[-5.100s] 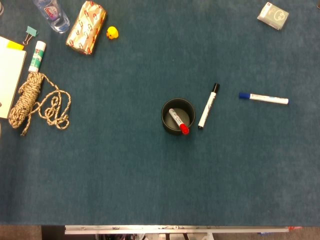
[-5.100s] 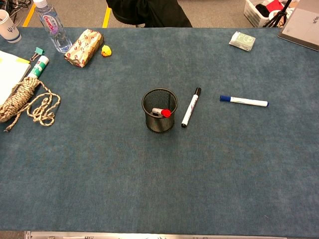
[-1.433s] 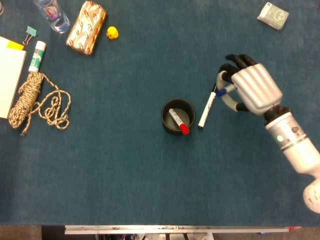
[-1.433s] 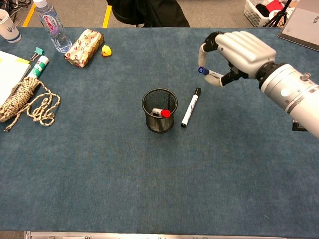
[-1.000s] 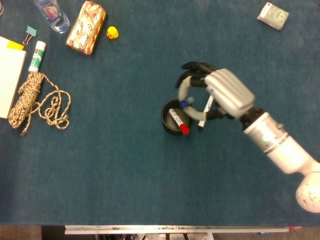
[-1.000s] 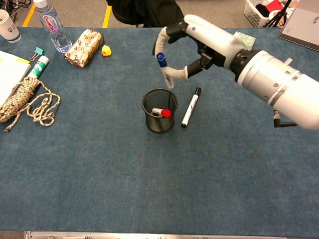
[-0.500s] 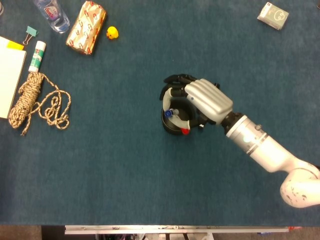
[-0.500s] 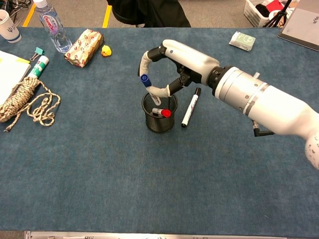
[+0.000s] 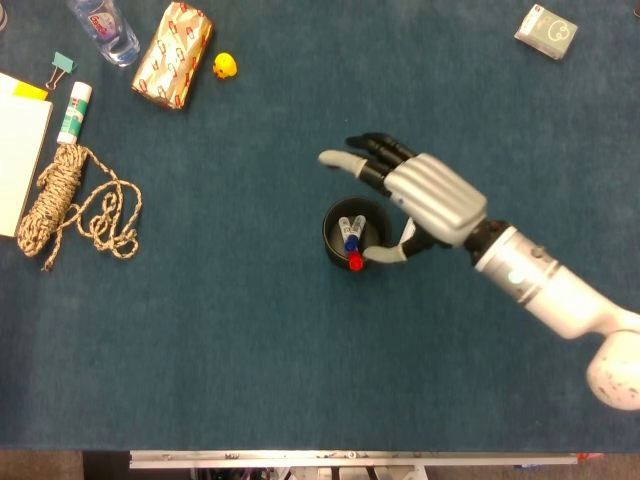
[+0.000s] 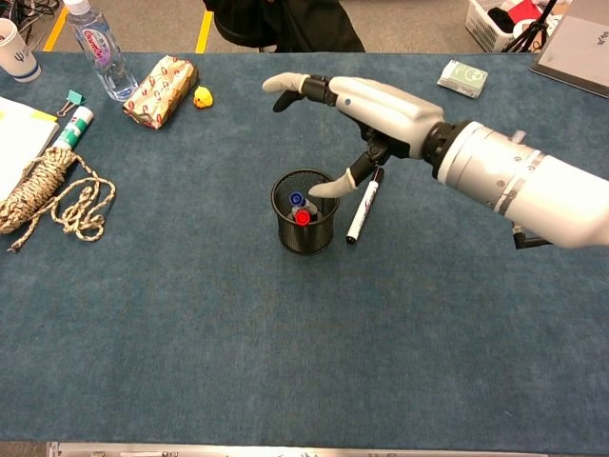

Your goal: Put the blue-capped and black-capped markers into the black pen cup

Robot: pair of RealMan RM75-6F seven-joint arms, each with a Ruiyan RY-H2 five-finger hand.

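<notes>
The black mesh pen cup (image 10: 304, 233) (image 9: 336, 250) stands mid-table. Inside it lie the blue-capped marker (image 10: 297, 199) (image 9: 350, 240) and a red-capped marker (image 10: 304, 217) (image 9: 356, 262). My right hand (image 10: 366, 105) (image 9: 425, 198) hovers over the cup's right side with fingers spread and nothing held. The black-capped marker (image 10: 361, 217) lies on the cloth just right of the cup, partly under the hand; the head view hides it behind the hand. My left hand is in neither view.
A rope coil (image 9: 60, 200), glue stick (image 9: 73, 112), binder clip (image 9: 62, 66), notepad (image 9: 20, 150), water bottle (image 10: 99, 49), wrapped packet (image 9: 174, 54) and yellow duck (image 9: 225, 66) crowd the far left. A small white box (image 9: 546, 30) sits far right.
The right hand carried the blue-capped marker from the right to over the cup, let it drop inside, and has spread its fingers.
</notes>
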